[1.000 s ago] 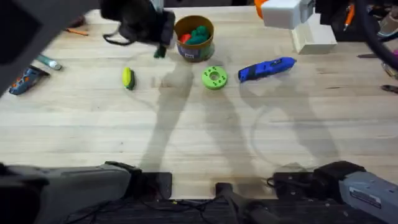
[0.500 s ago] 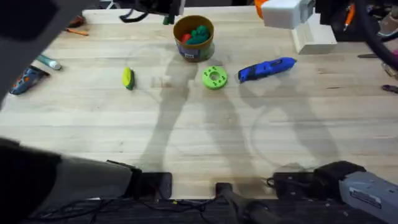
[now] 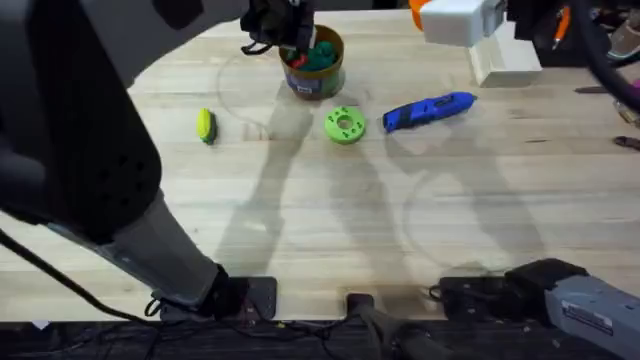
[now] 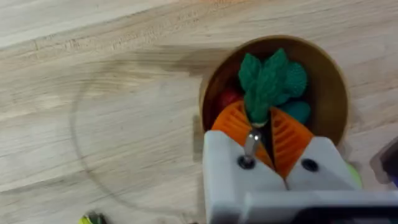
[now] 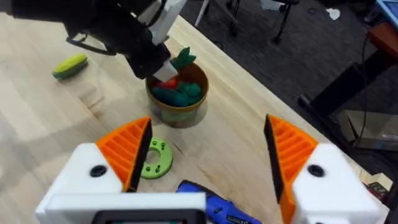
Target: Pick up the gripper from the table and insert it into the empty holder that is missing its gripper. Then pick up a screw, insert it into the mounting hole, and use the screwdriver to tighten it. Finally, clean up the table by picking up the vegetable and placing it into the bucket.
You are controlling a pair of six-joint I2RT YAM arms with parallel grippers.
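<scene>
one bucket (image 3: 314,66), one screwdriver (image 3: 428,110), two tools

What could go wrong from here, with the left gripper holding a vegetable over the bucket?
1. The left gripper is shut on the green vegetable just above the bucket, which already holds other pieces; it might land on the pile and roll out.
2. The gripper sits close to the rim and could nudge the bucket toward the green disc.

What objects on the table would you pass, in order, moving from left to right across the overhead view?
Yellow-green vegetable → mustard-yellow bucket → green round disc → blue screwdriver → white holder.
</scene>
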